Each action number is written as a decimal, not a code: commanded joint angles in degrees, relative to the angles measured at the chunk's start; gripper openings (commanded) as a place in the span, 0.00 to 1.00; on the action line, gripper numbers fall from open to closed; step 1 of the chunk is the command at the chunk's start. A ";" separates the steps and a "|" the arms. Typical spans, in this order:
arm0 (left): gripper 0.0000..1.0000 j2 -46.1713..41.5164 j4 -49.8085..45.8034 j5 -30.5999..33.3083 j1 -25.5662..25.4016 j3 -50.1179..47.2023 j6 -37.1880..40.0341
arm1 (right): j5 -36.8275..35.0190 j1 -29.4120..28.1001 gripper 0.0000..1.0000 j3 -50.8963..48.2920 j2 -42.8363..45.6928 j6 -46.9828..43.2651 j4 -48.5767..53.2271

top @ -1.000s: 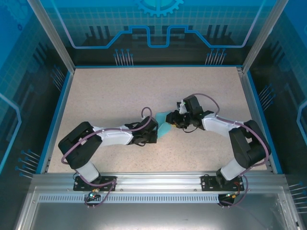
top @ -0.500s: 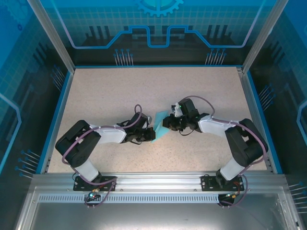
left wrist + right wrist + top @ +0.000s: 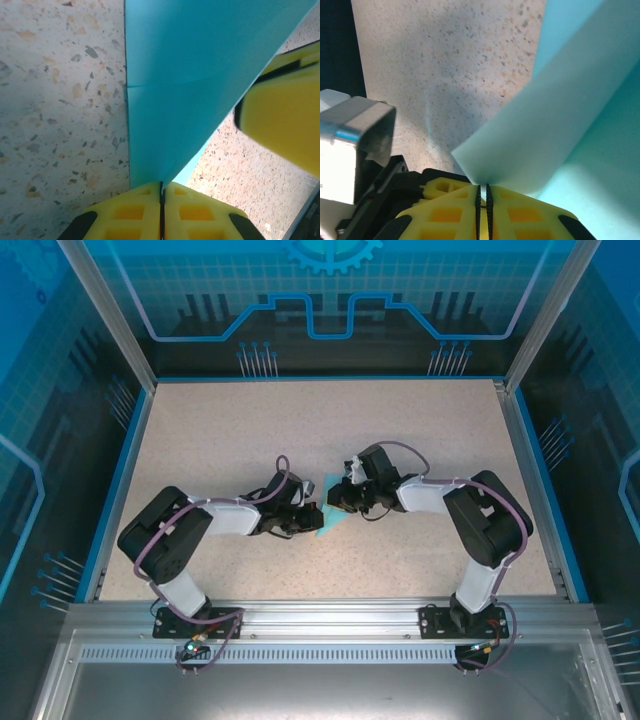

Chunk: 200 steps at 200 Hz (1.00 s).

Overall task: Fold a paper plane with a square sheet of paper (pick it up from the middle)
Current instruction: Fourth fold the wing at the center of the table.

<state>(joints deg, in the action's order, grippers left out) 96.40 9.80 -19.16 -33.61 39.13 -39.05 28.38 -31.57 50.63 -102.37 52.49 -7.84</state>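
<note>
Between their fingers, our left gripper [image 3: 161, 200] and right gripper [image 3: 482, 200] both pinch the paper [image 3: 190, 75]; uneven pulling could tear it.

Overhead looks down; wrist cameras (close-up) share paper [image 3: 190, 75].

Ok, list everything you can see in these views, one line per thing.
sheet of paper: one, light cyan, creased, mid-table, clamped from both sides
table: one, speckled beige, under everything
enclosure walls: blue panels with printed lines, at the table's far and side edges
rail: one, silver metal, along the near edge by the arm bases
left arm, right arm: two, black and white with purple cables, reaching inward to the centre
left gripper: one, yellow fingers, shut on the paper's edge
right gripper: one, yellow fingers, shut on a paper corner
</note>
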 commanded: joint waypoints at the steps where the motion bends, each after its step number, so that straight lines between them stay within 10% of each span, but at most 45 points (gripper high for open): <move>1: 0.09 1.10 0.82 -1.80 0.84 -0.56 -0.21 | 0.27 -0.03 0.14 1.62 -1.30 0.63 -0.82; 200: 0.13 1.42 0.17 -7.28 3.33 -1.26 -0.42 | -1.36 1.25 0.14 3.50 -6.95 0.70 -0.49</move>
<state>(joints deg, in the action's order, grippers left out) 99.15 12.49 -26.63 -30.68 39.18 -40.45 27.68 -31.00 53.67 -108.77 52.95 -8.60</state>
